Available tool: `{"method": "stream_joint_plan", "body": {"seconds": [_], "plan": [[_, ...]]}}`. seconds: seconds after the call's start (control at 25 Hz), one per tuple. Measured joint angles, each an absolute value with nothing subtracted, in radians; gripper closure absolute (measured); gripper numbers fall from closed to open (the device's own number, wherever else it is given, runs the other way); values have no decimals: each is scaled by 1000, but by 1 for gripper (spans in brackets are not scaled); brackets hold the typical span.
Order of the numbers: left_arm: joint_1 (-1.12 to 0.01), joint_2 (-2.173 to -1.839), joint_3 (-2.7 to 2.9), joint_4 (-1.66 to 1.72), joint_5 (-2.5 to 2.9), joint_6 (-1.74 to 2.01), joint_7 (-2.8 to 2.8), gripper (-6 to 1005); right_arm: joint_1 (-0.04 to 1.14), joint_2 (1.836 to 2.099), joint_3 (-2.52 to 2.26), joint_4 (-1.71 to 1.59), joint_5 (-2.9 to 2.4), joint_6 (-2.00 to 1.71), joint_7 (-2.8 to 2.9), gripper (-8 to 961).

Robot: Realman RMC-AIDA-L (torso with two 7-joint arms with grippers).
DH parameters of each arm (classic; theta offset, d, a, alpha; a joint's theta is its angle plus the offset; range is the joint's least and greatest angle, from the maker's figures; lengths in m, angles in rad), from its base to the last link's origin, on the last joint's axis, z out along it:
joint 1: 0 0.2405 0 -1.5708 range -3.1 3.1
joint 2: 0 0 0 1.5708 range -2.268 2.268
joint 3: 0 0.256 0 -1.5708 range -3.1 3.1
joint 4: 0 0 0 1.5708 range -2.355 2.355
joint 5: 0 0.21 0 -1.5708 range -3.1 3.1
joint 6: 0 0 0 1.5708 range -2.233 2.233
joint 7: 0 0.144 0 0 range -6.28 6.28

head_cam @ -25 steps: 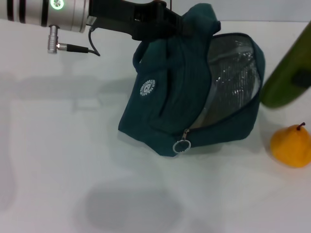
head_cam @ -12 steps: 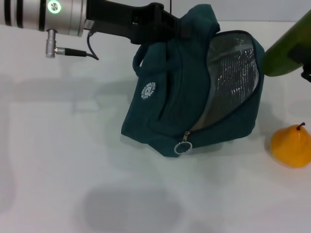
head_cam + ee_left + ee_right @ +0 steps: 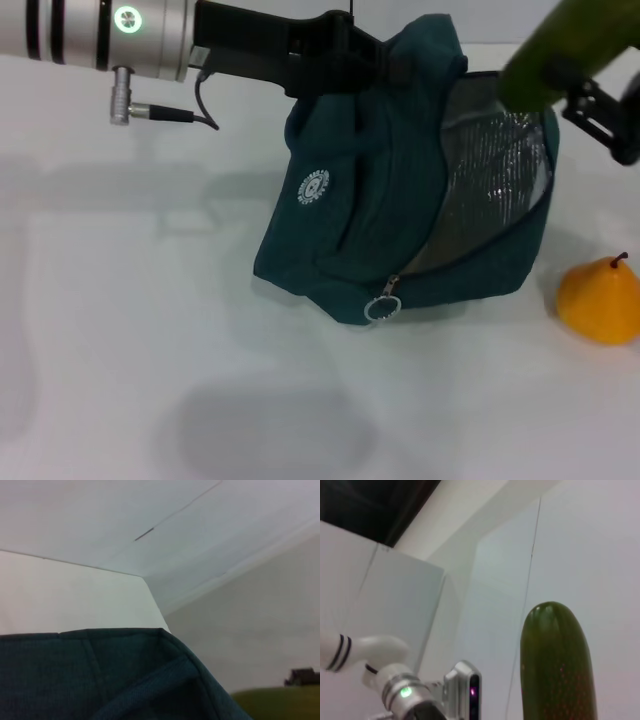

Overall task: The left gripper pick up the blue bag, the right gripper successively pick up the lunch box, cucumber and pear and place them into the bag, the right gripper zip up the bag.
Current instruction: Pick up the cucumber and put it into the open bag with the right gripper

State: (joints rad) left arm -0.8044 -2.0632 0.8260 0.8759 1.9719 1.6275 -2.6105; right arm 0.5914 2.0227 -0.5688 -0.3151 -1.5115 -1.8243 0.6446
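You see the blue bag (image 3: 380, 200) in matt woven cloth, its lining (image 3: 495, 180) crinkled silver foil, its zip pull (image 3: 381, 309) a shiny metal ring. The cucumber (image 3: 557, 665) looks smooth and faintly glossy; the pear (image 3: 598, 300) has smooth, dull-sheen skin. The left arm's cylinder (image 3: 100, 35) is brushed metal; the table (image 3: 120, 330) is matt white.

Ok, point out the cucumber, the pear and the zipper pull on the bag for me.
cucumber (image 3: 560, 45), head view, on its green body near the lower end.
pear (image 3: 598, 301), head view, on the middle of its orange-yellow body.
zipper pull (image 3: 380, 309), head view, on the metal ring.
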Motion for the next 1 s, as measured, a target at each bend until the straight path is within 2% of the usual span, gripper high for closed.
{"method": "stream_joint_plan", "body": {"seconds": [0.44,1.0], "plan": [[-802,-2059,826,876,1969,1628,-2617,932,660,2026,-627,-179,-1522,-1595,432,415],[-802,-2053,825,876,1969,1629,-2615,932,642,2023,-749,-162,-1524,-1432,460,416]]}}
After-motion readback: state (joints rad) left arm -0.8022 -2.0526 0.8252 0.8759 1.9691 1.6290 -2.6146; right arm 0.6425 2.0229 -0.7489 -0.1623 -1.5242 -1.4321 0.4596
